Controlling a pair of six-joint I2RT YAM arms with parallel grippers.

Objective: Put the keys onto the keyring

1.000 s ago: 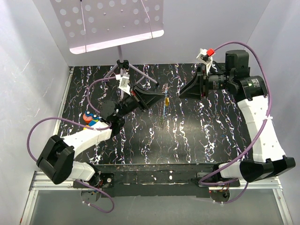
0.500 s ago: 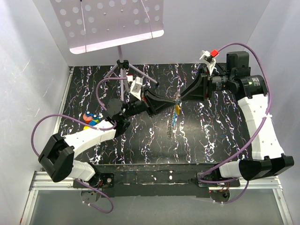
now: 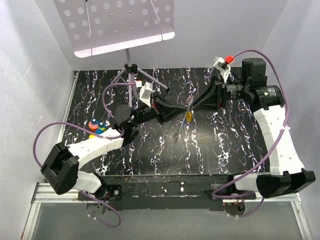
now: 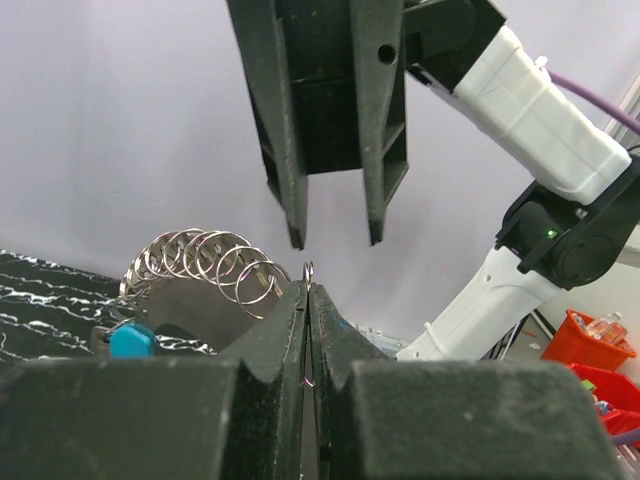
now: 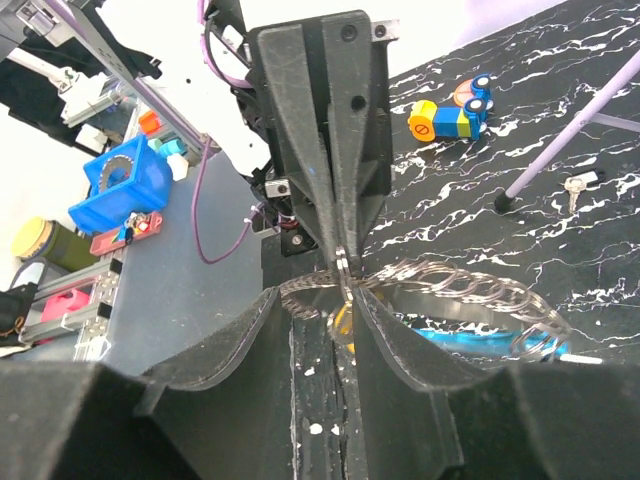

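Note:
My left gripper [image 3: 186,110] is shut on a thin metal keyring [image 4: 308,271], held above the middle of the table. A chain of linked rings [image 4: 200,262] hangs from it, with the blue key [image 4: 132,340] and the yellow-orange key [image 3: 188,117] on it. My right gripper [image 3: 194,106] is open, tip to tip with the left one. In the right wrist view the right gripper [image 5: 318,296] has one finger on each side of the keyring [image 5: 343,268]. The yellow-orange key [image 5: 343,318] and the blue key [image 5: 470,345] hang just behind. In the left wrist view the right gripper [image 4: 336,240] hovers open just above the ring.
A colourful toy [image 3: 96,127] lies on the table at the left, beside the left arm. A purple tripod [image 3: 131,70] with a white perforated panel [image 3: 120,22] stands at the back. A small silver object [image 5: 578,183] lies near a tripod leg.
My left gripper has moved right to the middle with the ring, chain and keys. My right gripper has hardly moved. In the last half second little moved.

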